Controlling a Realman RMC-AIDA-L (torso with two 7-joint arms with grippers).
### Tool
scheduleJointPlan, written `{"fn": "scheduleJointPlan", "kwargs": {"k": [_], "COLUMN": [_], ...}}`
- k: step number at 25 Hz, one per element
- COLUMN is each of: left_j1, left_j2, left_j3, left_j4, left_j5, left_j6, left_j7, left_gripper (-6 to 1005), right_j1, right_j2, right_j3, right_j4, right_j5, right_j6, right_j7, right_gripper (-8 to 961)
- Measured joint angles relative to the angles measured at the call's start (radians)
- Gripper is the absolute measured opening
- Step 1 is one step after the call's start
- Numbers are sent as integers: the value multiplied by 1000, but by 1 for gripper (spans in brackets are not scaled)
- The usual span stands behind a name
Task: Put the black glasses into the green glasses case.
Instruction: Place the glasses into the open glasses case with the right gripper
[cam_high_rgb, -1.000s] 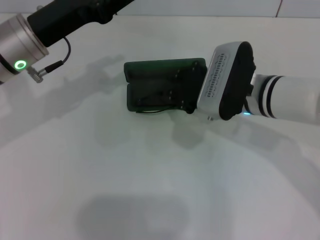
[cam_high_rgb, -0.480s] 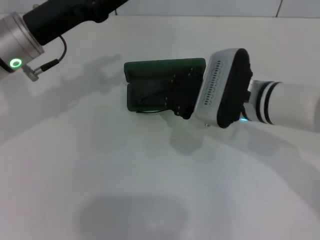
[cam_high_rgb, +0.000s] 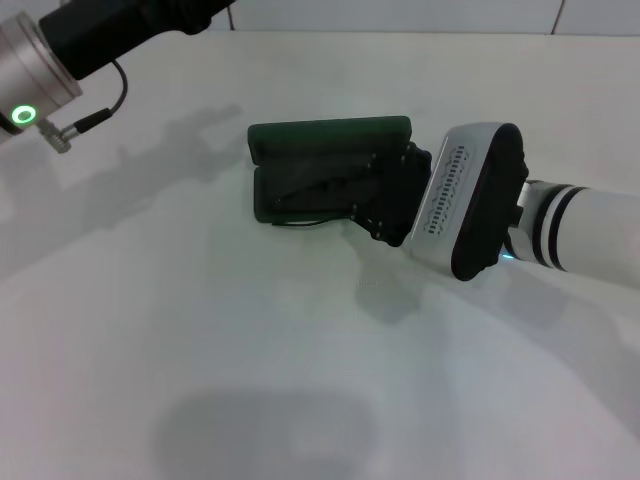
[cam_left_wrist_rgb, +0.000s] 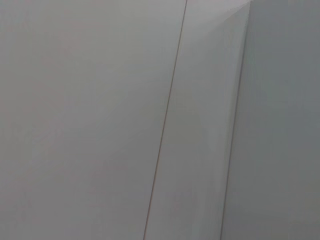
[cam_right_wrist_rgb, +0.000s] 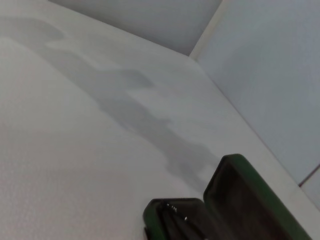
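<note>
A: So, from the head view, where do things stand?

B: The green glasses case (cam_high_rgb: 315, 175) lies open on the white table (cam_high_rgb: 250, 350), lid propped up at the far side. The black glasses (cam_high_rgb: 310, 195) appear to sit in the lower tray, with a thin dark bit showing just past the near edge. The right gripper (cam_high_rgb: 385, 205) is at the case's right end; its pincer is partly open. The left arm (cam_high_rgb: 60, 50) is raised at the far left, idle.

A: And the left wrist view?

B: Only blank wall panels. Nothing of the task.

A: The right wrist view?

B: The case (cam_right_wrist_rgb: 220, 212) open at the frame's edge, dark frame parts (cam_right_wrist_rgb: 175, 220) inside; no fingers show.

A: What could go wrong?

B: I'd judge that a temple overhanging the rim could get pinched if the lid closes. Also, the gripper being so near, a sideways pull might drag the case or tip the glasses out.
</note>
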Motion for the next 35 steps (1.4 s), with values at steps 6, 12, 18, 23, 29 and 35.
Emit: {"fn": "scheduleJointPlan", "kwargs": {"k": [6, 12, 18, 23, 29, 35], "left_j1": [-3, -7, -11, -14, -16, -18], "left_j2": [-2, -4, -5, -4, -3, -3], "left_j3": [0, 0, 0, 0, 0, 0], "left_j4": [0, 0, 0, 0, 0, 0], "left_j5": [0, 0, 0, 0, 0, 0], "left_j6": [1, 3, 3, 3, 3, 3], "left_j7": [0, 5, 10, 14, 23, 27], "left_gripper": [539, 539, 540, 540, 540, 540], "right_j1": [7, 64, 117, 151, 197, 224], "right_j2": [0, 0, 0, 0, 0, 0], "right_j3": [-1, -16, -38, -44, -77, -112], "right_j4": [9, 68, 109, 139, 176, 192], "right_j5": [-1, -3, 6, 8, 8, 8], "right_j6": [3, 23, 26, 23, 18, 23], "right_j7": [-2, 1, 5, 7, 40, 59], "right_gripper": [324, 323, 322, 321, 321, 291]}}
